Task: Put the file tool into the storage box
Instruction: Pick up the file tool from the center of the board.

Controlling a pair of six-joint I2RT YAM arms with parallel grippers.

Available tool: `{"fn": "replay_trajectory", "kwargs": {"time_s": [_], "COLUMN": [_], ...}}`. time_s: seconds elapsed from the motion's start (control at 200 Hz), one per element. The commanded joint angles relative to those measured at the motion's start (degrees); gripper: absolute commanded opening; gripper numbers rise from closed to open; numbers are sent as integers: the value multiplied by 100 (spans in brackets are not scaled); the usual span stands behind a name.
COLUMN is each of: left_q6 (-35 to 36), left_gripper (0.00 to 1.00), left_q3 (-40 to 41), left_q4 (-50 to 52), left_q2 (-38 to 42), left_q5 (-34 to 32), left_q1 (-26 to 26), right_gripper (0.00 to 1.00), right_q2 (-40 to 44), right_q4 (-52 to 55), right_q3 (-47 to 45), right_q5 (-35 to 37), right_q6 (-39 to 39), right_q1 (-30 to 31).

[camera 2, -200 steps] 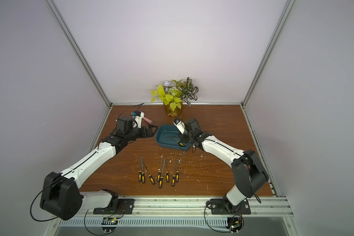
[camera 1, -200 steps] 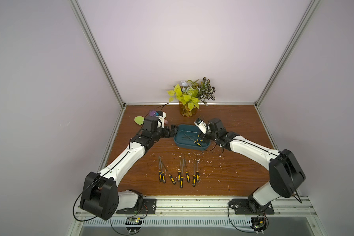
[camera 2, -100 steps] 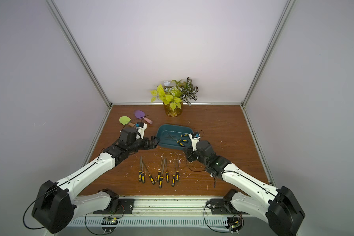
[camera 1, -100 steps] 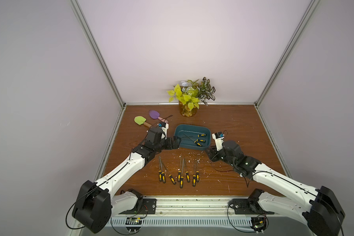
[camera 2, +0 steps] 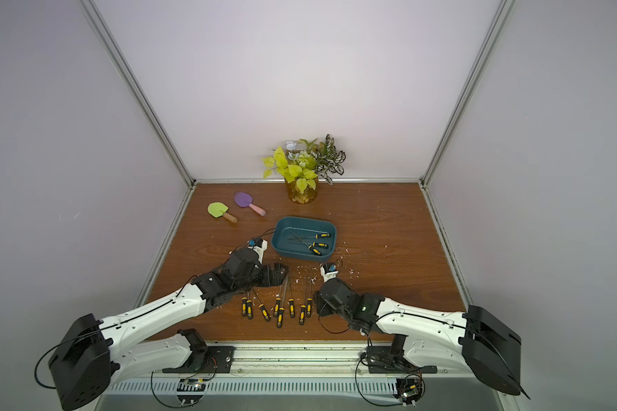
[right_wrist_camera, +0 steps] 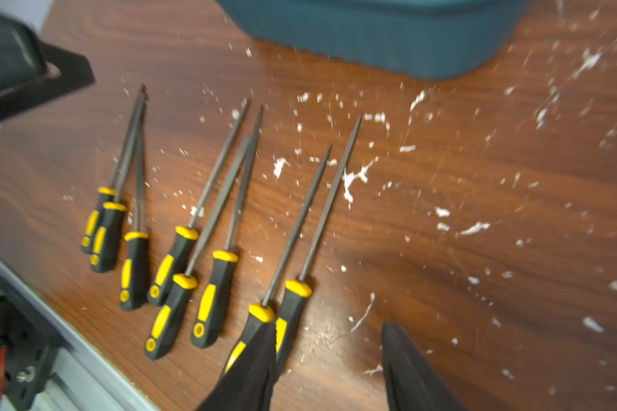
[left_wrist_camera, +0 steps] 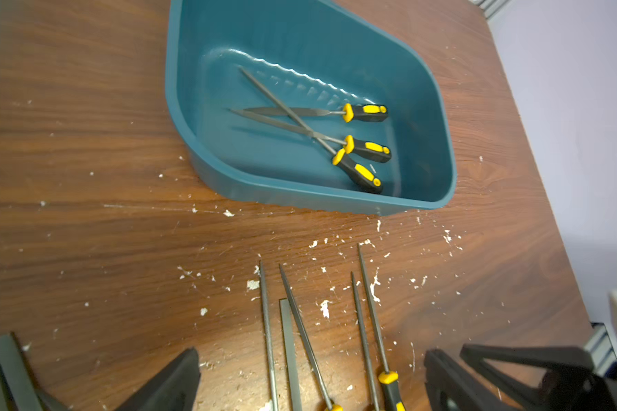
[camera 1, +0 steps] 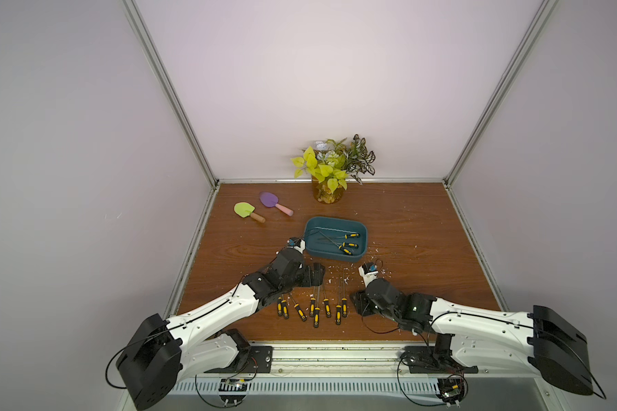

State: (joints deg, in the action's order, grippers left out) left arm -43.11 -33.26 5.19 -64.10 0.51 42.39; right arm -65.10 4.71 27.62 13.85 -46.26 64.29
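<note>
Step in hand, as I read it: pick-up of the next file; nothing is in transit.

Storage box sits mid-surface, beyond the row; three files already inside, shafts crossed, handles at one end. Eight loose files lie on the surface in a rough row, handles toward the robot, tips toward the box; white flecks scattered around them.

Right arm: right jaws apart, low at the right end of the row; bare wood between them, nothing clamped. One finger overlaps the butt ends of the end pair in the right wrist view; whether it touches them I cannot tell (blur).

Left arm: left jaws apart and empty, near the tips at the middle of the row, between row and box.

Likely target: the end file on the right. Its handle lies just beside that of its neighbour; that is the difficulty.

Next move calls for:
- shifting the right jaws sideways until one handle alone sits between them;
- closing on the handle, not the thin shaft;
- lifting clear and carrying it over the near wall;
- laying it along the box's long axis, since the files inside span most of its length.
</note>
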Motion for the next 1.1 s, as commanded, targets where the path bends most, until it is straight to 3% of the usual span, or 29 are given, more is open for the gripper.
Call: {"fn": "replay_trajectory", "kwargs": {"time_s": [0.0,0.515,1.096], "left_q6": [-318,-471,-377], "left_gripper": [100,100,100], "left_q3": [129,381,328], "left_q4": [-94,-37,-79], "left_q2": [2,414,484], "left_q5": [-361,-433,-326], "left_q1": [89,86,100], "right_gripper": [53,53,54], "right_q2": [-206,-1418,-1479], "right_q4": [-283,89,1171], "right_q3": [49,834,795], "right_q5": [232,503,1103], "right_q6": [-335,-267,-371], "right_q1": [190,533,542]}}
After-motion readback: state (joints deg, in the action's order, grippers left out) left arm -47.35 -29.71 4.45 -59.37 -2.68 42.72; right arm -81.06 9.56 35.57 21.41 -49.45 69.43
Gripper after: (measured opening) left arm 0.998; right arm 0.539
